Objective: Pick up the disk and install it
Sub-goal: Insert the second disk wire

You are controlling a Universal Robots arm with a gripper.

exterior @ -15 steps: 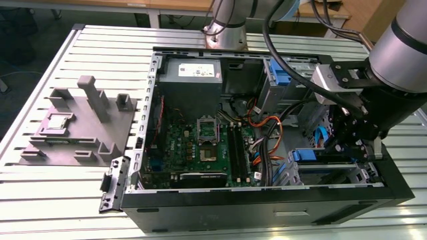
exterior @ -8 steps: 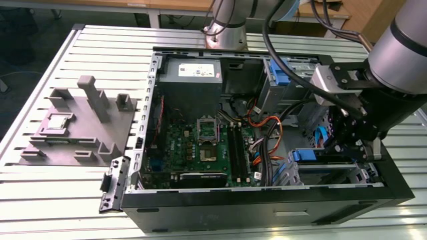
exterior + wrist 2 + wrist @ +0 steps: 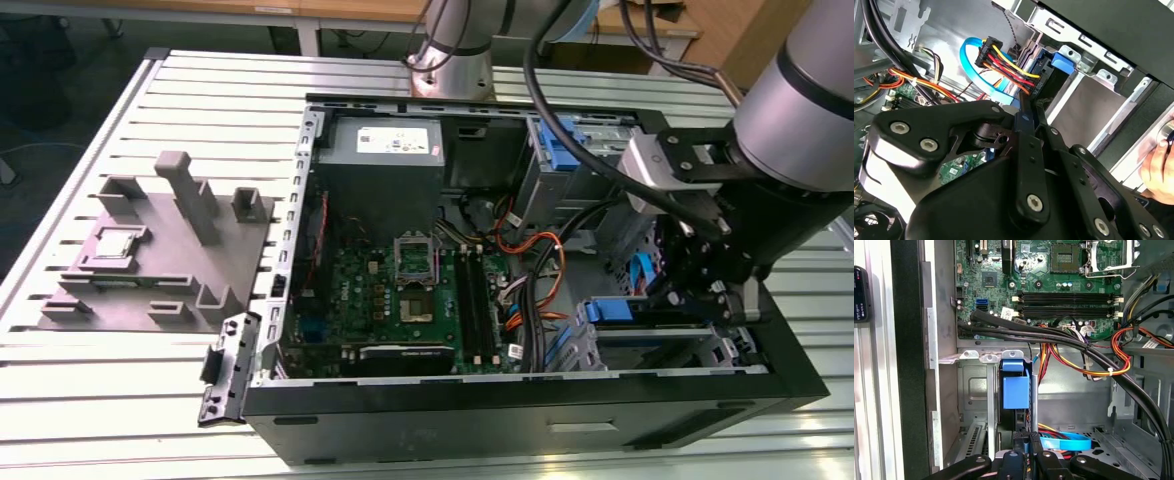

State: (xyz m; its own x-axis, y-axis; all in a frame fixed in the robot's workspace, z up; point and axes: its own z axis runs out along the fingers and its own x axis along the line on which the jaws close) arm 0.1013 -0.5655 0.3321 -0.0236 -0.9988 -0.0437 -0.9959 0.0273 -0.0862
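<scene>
Reaching into the case [image 3: 534, 405], your gripper [image 3: 1026, 446] stood with its fingers [image 3: 1024, 117] drawn together. They were clamped on the disk [image 3: 1016, 390], which sat upright in the bay [image 3: 974, 390] beside the motherboard [image 3: 1054, 285].

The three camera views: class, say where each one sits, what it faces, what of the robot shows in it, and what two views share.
Exterior view: off the arm, above, looking down into the open computer case; the arm and tool show.
First wrist view: on the arm, facing the motherboard and a blue latch; the tool shows.
Second wrist view: on the arm, behind the tool, facing the drive bay.
Both wrist views share the blue latch.
</scene>
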